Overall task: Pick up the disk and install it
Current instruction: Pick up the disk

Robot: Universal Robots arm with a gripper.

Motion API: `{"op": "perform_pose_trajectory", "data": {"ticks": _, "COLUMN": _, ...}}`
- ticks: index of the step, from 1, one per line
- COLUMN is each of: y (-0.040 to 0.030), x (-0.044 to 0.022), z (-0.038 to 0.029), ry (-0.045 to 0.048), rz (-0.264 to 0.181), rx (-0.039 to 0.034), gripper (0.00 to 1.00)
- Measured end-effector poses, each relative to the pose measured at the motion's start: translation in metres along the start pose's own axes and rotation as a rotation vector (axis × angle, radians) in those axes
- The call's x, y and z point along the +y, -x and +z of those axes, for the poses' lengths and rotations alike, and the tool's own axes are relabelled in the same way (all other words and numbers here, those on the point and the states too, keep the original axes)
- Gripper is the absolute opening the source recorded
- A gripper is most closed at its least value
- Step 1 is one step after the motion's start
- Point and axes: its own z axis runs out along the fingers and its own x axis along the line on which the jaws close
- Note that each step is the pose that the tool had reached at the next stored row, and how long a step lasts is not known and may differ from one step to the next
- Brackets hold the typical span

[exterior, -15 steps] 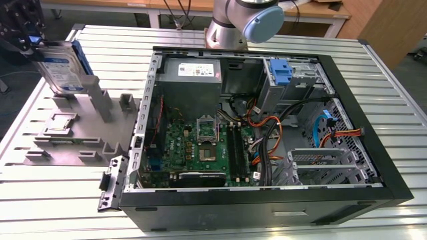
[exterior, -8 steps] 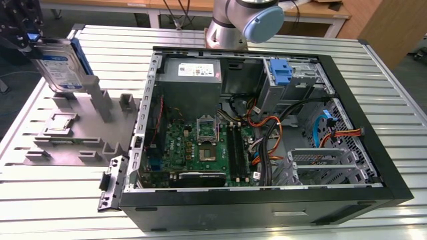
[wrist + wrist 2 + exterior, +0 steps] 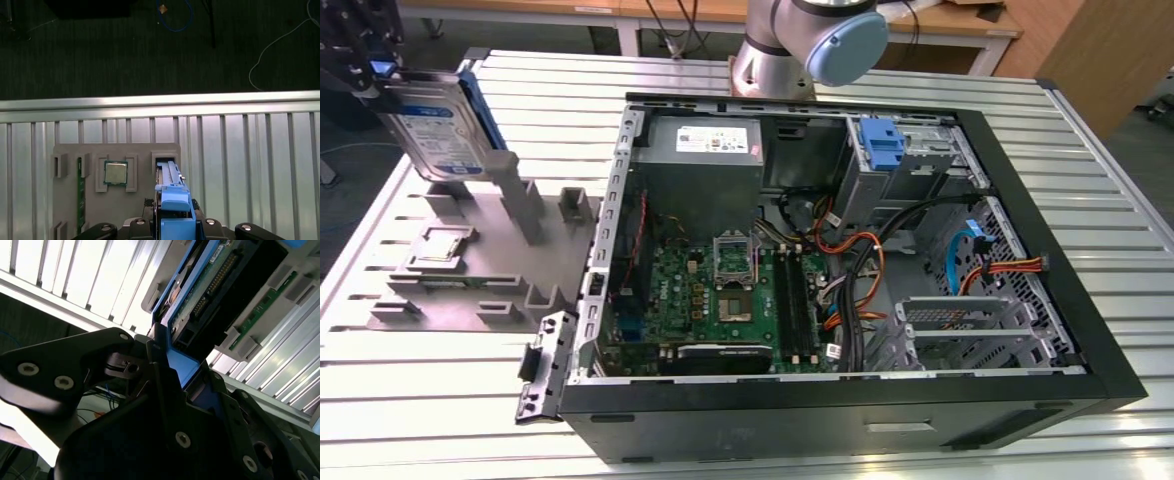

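Note:
The disk (image 3: pixel 438 125), silver-grey with a blue-and-white label and blue rails, hangs upright at the exterior view's far left, just above the grey fixture (image 3: pixel 467 260). My gripper (image 3: pixel 376 75) is shut on its upper end. In the first wrist view the disk's blue rail (image 3: pixel 175 207) sits between the black fingers of the gripper (image 3: pixel 175 227), over an empty slot (image 3: pixel 162 164) in the fixture (image 3: pixel 140 195). In the second wrist view the disk's circuit-board side (image 3: pixel 220 280) extends away from the gripper (image 3: pixel 167 362).
An open computer case (image 3: pixel 1067 300) lies on the slatted metal table (image 3: pixel 440 400), with a blue bracket (image 3: pixel 883 145) in the upper drive bay, a silver power supply (image 3: pixel 700 145), cables and a metal cage (image 3: pixel 961 325). The fixture holds a processor chip (image 3: pixel 115 173) and a green memory stick (image 3: pixel 79 192).

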Motion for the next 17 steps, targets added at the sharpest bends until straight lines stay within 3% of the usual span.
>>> {"op": "perform_pose_trajectory", "data": {"ticks": 17, "y": 0.0002, "x": 0.0001, "z": -0.005, "ry": 0.0, "rz": 0.0, "rx": 0.0, "gripper": 0.36}}
